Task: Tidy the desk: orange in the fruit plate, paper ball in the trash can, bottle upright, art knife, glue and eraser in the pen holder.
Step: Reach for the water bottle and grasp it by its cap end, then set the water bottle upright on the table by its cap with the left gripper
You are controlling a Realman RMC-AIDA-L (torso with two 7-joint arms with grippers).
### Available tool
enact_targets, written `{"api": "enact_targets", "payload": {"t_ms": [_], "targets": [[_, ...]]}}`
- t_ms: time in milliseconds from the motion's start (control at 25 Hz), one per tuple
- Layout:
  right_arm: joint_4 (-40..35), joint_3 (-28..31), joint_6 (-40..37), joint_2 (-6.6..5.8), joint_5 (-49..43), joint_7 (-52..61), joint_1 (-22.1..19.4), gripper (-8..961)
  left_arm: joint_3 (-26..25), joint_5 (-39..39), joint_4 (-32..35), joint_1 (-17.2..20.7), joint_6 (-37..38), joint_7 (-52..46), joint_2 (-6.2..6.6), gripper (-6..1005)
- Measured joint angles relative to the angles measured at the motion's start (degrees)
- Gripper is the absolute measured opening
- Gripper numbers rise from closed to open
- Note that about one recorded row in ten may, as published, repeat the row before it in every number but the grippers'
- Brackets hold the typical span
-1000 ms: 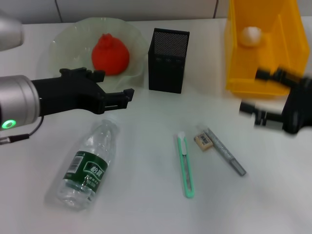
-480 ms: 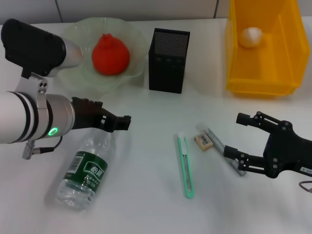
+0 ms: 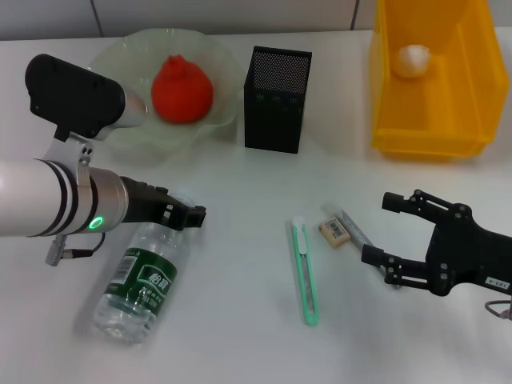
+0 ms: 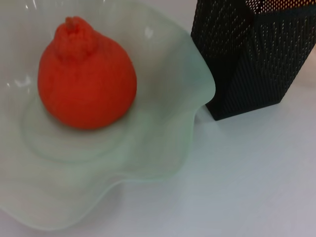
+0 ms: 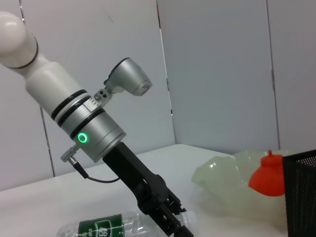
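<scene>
The clear bottle (image 3: 144,276) with a green label lies on its side at the front left. My left gripper (image 3: 190,214) is open, low over the bottle's cap end; the right wrist view shows the gripper (image 5: 173,224) just above the bottle (image 5: 113,229). The green art knife (image 3: 305,272), the eraser (image 3: 334,231) and the grey glue stick (image 3: 352,227) lie at the front middle. My right gripper (image 3: 374,229) is open and empty beside the glue stick, hiding its near end. The orange (image 3: 182,88) sits in the fruit plate (image 3: 120,64). The paper ball (image 3: 414,59) lies in the yellow trash bin (image 3: 432,120).
The black mesh pen holder (image 3: 277,99) stands between the plate and the bin. The left wrist view shows the orange (image 4: 86,79), the plate (image 4: 163,148) and the pen holder (image 4: 252,54) close by.
My left gripper has come down from beside the plate to the bottle's cap end. My right gripper has moved from the bin down to the glue stick.
</scene>
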Motion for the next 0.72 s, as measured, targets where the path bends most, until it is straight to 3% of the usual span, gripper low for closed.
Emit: {"api": "enact_targets", "payload": {"t_ms": [480, 600, 720], "targets": [[-0.2, 0.1, -0.5, -0.03, 0.0, 3.0, -0.6, 844, -0.1, 0.2, 0.9, -1.1, 3.5, 2.4, 0.39, 464], [-0.3, 0.5, -0.6, -0.07, 0.0, 3.1, -0.6, 844, -1.4, -1.5, 4.0, 1.0, 3.5, 7.2, 0.48, 462], [-0.4, 0.6, -0.7, -0.09, 0.0, 3.4, -0.7, 843, -6.7, -10.0, 6.5, 4.5, 2.9, 19.5, 0.55, 459]]}}
